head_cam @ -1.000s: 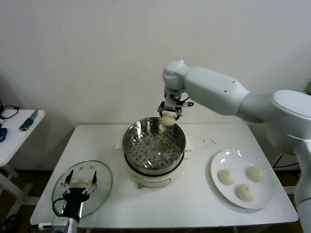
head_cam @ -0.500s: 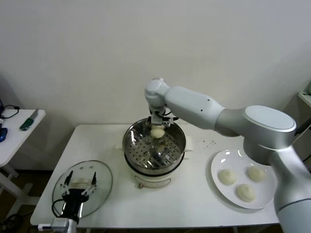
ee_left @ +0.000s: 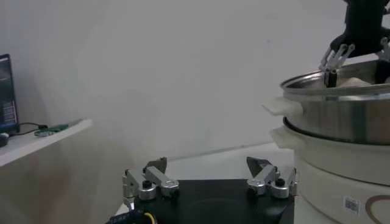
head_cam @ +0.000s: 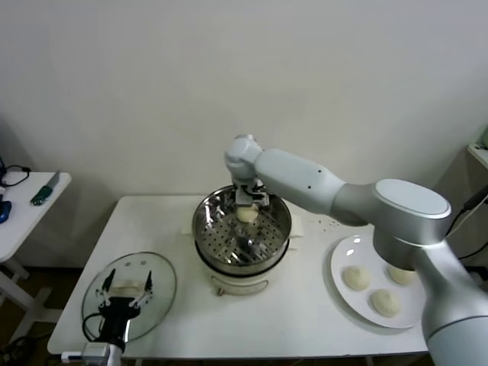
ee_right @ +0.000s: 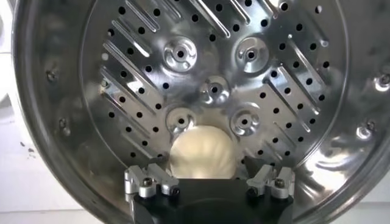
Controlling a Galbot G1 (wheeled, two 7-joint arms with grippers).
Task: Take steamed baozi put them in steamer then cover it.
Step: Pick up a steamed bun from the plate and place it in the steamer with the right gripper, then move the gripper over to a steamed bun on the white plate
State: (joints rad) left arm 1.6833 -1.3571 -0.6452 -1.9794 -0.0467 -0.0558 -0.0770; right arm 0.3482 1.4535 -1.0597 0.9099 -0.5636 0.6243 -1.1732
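The steamer (head_cam: 216,242) stands mid-table on its white pot base; it fills the right wrist view (ee_right: 286,73) and shows in the left wrist view (ee_left: 341,115). My right gripper (head_cam: 246,200) reaches down into its far side. Its fingers stand open around one baozi (head_cam: 246,215), which rests on the perforated floor (ee_right: 202,155); the right finger is clearly apart from the bun. Three more baozi (head_cam: 356,277) lie on the white plate (head_cam: 340,255) at the right. My left gripper (head_cam: 124,288) is parked, open and empty, over the glass lid (head_cam: 162,284) at the front left (ee_left: 207,171).
The right arm stretches across the table's back from the right. A small side table (head_cam: 23,210) with tools stands at the far left. A wall runs close behind the table.
The right gripper carried the baozi leftward and down from above the steamer's far rim into the basket, and its fingers now stand apart from the bun. The left arm has not moved.
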